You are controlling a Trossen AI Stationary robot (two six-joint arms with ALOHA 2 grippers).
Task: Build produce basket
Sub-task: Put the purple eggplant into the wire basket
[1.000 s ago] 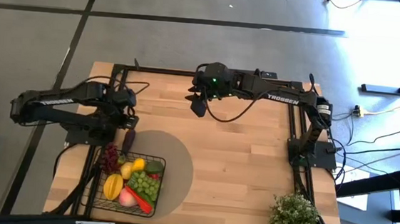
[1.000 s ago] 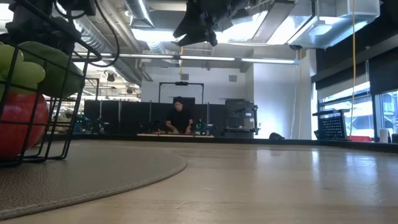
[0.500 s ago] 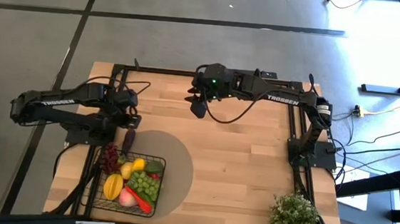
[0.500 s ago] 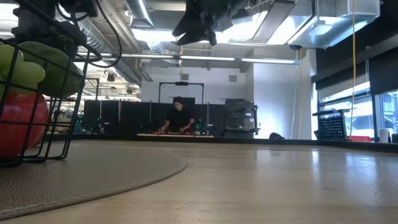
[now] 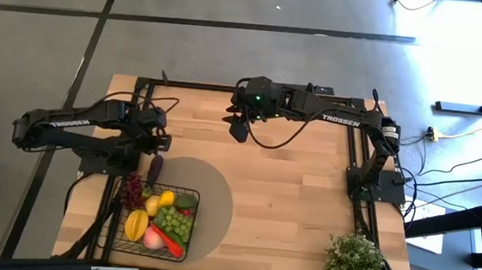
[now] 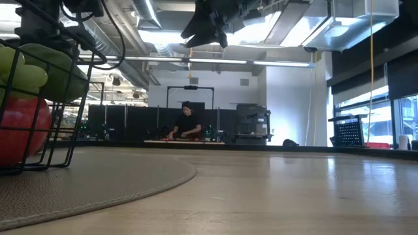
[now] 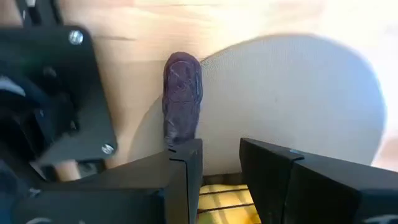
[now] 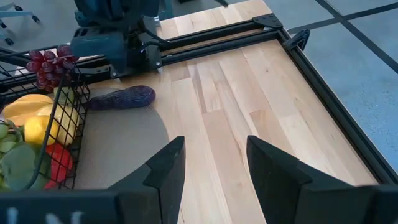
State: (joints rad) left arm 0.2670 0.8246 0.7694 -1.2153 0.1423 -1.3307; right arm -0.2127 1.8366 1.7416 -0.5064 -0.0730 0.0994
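The word "TROSSEN" is showing in white on both arms in the high view; no other writing is legible. The basket (image 5: 153, 217) is sitting on the round tan mat (image 5: 210, 203) near the table's (image 5: 297, 191) left front corner, holding the produce (image 5: 168, 220): yellow fruits, green and purple grapes and red pieces. The eggplant (image 5: 155, 170) is lying outside the basket, just beside its far edge, half on the mat's rim.

The left gripper (image 5: 155, 151) is hanging right by the eggplant's far end. The left wrist view shows what the overhead picture cannot: its fingers (image 7: 186, 163) are standing apart, clasping nothing, with the eggplant (image 7: 182, 99) lying just beyond one fingertip. The right gripper (image 5: 238, 126) is waiting above the table's far middle; the right wrist view is showing its fingers (image 8: 166, 167) spread and empty.

Only the low view is looking into the room, where a person (image 6: 189, 123) is working at a distant bench; it is also showing a red apple (image 6: 23, 130) pressing against the basket wire.

A potted plant (image 5: 354, 263) is standing at the table's right front corner.
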